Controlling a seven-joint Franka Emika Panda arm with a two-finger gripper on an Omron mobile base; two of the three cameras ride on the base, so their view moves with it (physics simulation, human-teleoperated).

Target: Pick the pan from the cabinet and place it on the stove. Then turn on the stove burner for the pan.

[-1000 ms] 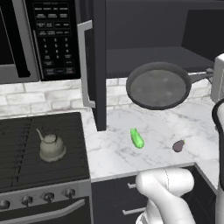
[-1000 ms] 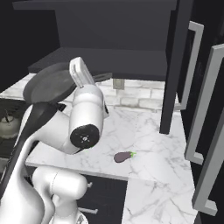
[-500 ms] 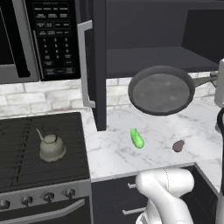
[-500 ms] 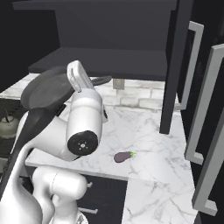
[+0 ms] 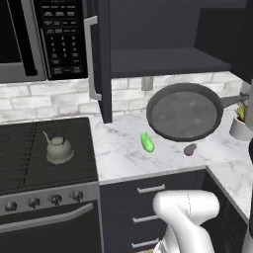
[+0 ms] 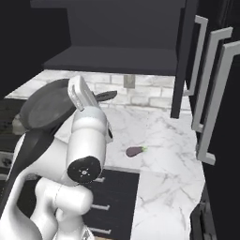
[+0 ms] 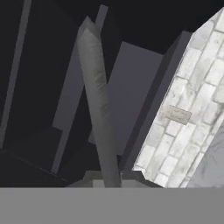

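**Pan held in the air over the marble counter**

The two-finger pincer (image 7: 106, 183) is clamped on the long thin dark handle of the wide, shallow, round dark-grey frying pan (image 5: 184, 112). The handle runs straight out from between the jaws in the hand view. The pan hangs clear of the white marble counter (image 5: 123, 150), its bowl tilted toward the left base camera, out beyond the pincer toward the stove side. Above the pincer stands the tall black wall cabinet (image 5: 163, 59), doors open and its dark shelf bare. Below the pan, a small green vegetable (image 5: 147, 142) and a small purple eggplant (image 5: 189, 148) lie on the counter. Well to the left of the pan, a small pale-grey kettle (image 5: 59, 147) sits on the black ribbed-grate stove (image 5: 29, 163).
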